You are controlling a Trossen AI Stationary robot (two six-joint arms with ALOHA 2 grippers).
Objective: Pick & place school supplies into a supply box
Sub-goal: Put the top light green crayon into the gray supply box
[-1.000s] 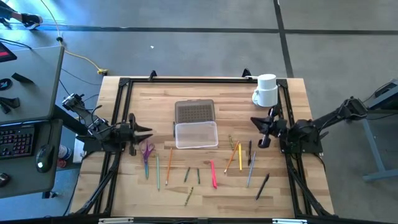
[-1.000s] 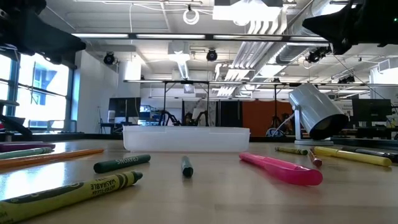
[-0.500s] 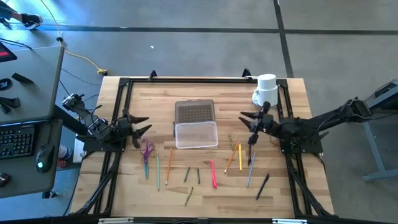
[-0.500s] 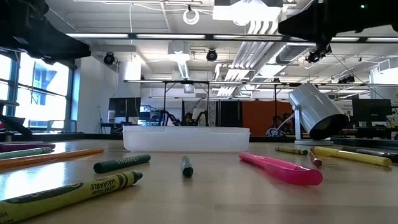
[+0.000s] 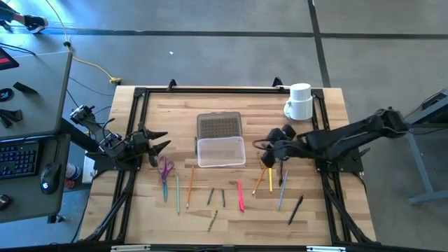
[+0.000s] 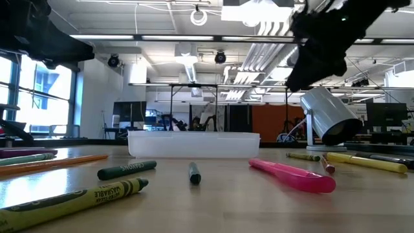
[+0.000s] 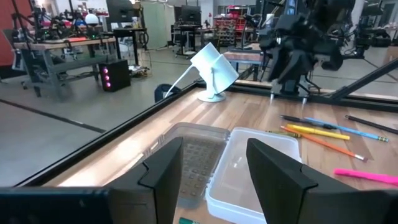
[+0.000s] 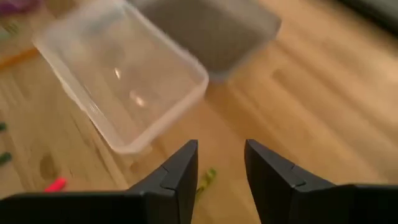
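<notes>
A wooden table seen from above, with the supply box [image 5: 220, 150] lying open near its middle: clear tray toward the front, grey dotted lid folded back behind it. Well to the left of the box, the left gripper [image 5: 158, 145] hovers with its fingers spread wide and nothing between them. Just left of the box, in front of that gripper, lie the purple-handled scissors [image 5: 165, 170], then a green pencil [image 5: 177, 192] and an orange pencil [image 5: 190, 187]. In front of the box sit short green crayons [image 5: 216, 197] and a pink pen [image 5: 240, 195]. Just right of the box, the right gripper [image 5: 267, 149] is coming down well above the table, its fingers parted with a clear gap and holding nothing; below them a yellow-green crayon [image 8: 207, 179] shows. Beyond it lie more orange and yellow pencils [image 5: 264, 176], a grey one and a black pen [image 5: 295, 209], with a white mug [image 5: 299, 102] behind and to the right of the box. The tray looks empty, so every supply seemingly remains to be packed. The right arm covers some pencils beneath it, and its wrist picture is blurred.
</notes>
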